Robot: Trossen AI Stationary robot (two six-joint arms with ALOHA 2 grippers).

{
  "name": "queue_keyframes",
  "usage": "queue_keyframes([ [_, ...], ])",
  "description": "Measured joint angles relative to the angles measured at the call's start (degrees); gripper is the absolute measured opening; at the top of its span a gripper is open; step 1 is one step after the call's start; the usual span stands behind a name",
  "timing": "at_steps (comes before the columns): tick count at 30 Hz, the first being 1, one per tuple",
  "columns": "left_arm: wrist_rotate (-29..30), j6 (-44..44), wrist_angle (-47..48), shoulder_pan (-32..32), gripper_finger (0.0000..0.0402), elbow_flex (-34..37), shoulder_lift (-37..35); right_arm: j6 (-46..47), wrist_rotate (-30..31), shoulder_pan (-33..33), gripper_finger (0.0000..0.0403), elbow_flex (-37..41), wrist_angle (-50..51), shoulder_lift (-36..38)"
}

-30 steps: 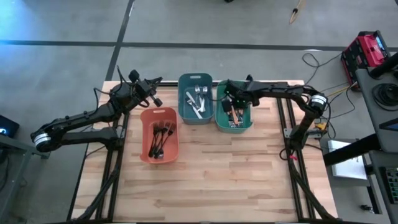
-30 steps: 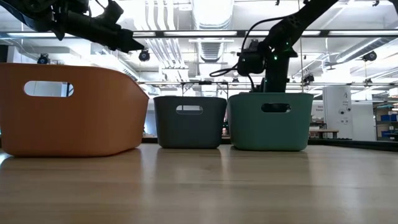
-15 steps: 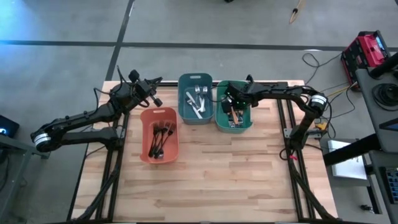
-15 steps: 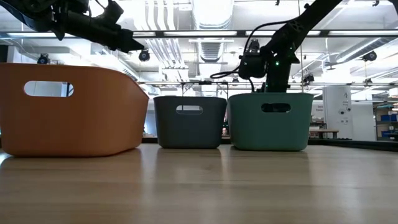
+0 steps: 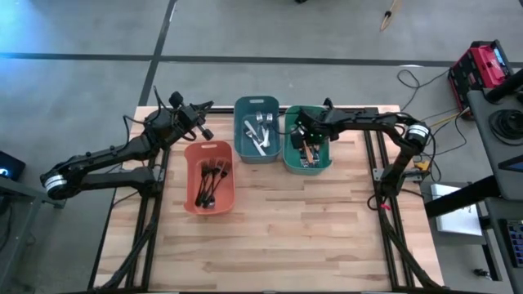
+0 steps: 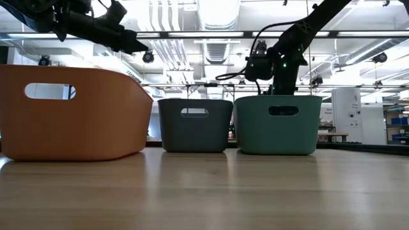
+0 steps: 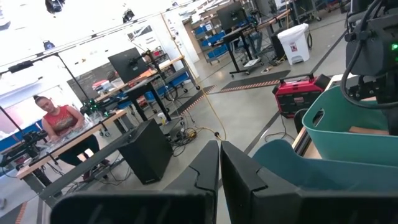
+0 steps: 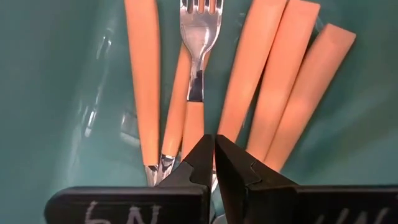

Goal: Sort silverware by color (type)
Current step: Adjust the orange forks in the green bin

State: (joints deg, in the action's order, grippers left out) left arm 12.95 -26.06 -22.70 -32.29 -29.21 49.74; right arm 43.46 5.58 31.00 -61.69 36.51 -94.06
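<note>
The silverware lies in three bins. Dark pieces (image 5: 211,180) are in the salmon bin (image 5: 189,175), shiny silver forks (image 5: 260,131) in the blue bin (image 5: 242,139), and orange-handled pieces (image 8: 273,87) in the green bin (image 5: 288,155). My right gripper (image 8: 214,142) is shut and points down inside the green bin, right over an orange-handled fork (image 8: 198,68); nothing shows between its fingers. My left gripper (image 7: 219,149) is shut and held level in the air beyond the salmon bin's far left corner (image 5: 204,106). My right gripper's shut fingertips (image 8: 202,152) stand directly over the orange handle (image 8: 191,127) of the fork lying flat on the green bin's floor. They come from above, slanting down. Whether they touch the handle I cannot tell.
The three bins stand side by side at the far middle of the wooden table (image 5: 278,237). In the low view their walls (image 6: 278,124) hide the silverware. A person sits at a desk (image 7: 59,118) in the room behind.
</note>
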Motion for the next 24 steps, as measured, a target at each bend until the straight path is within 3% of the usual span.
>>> queue_keyframes([
  [8,0.0,0.0,0.0,0.0,0.0000,0.0,0.0,-1.3,-2.5,-0.3,0.0009,-0.6,-0.2,-4.4],
  [24,0.0,0.0,0.0,0.0,0.0000,0.0,0.0,-3.8,-2.6,-0.3,0.0009,-5.8,-1.0,-4.0],
])
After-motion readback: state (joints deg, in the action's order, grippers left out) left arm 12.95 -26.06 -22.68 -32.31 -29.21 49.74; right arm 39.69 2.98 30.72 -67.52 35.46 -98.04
